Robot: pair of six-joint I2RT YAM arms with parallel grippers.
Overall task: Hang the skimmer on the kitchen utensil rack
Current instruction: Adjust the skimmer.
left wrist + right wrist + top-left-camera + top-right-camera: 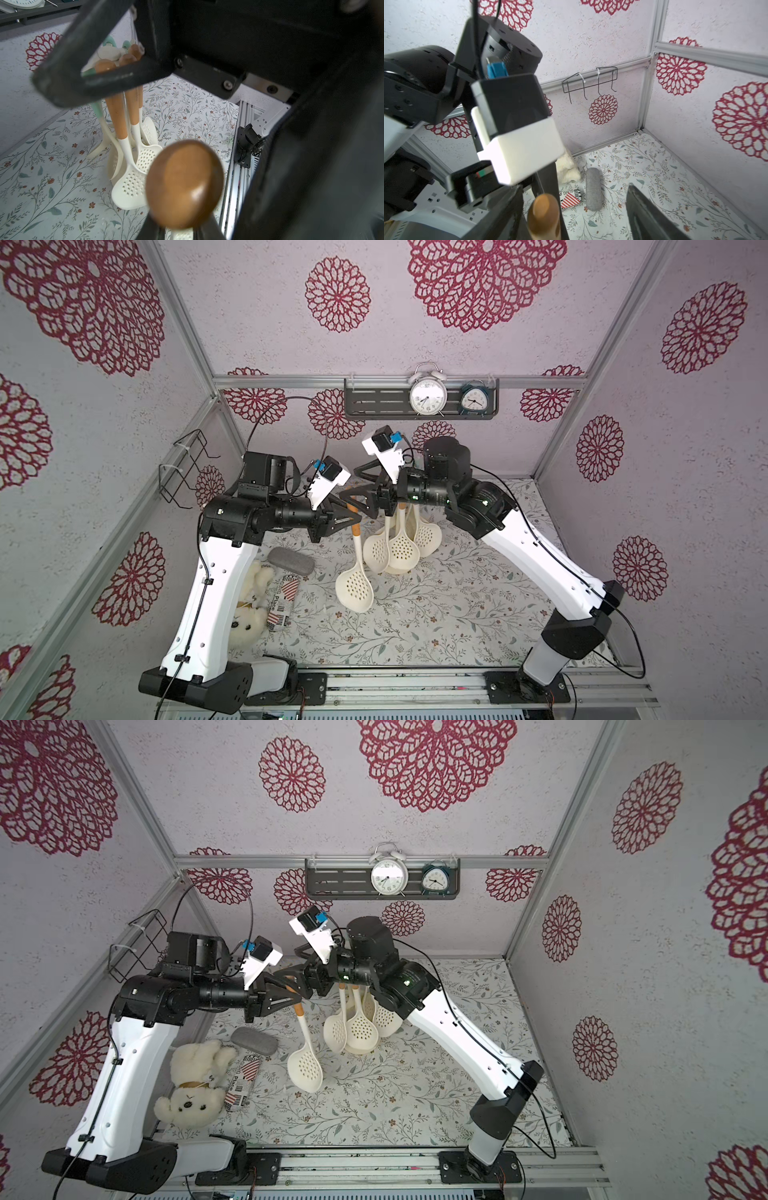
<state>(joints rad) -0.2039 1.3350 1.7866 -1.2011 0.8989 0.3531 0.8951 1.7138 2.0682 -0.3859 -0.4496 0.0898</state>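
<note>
Skimmer [354,591] in left gripper [351,517] hangs over mat [457,614], beside kitchen utensil rack [109,53]

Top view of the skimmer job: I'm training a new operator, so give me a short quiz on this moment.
1. True or false: the left claw is shut on the wooden handle of the skimmer.
2. What stands on the dark shelf? A) two alarm clocks B) a mug C) nothing
3. Which claw stands open around the handle's top end?
Key: 1 true; 2 A; 3 the right claw.
</note>
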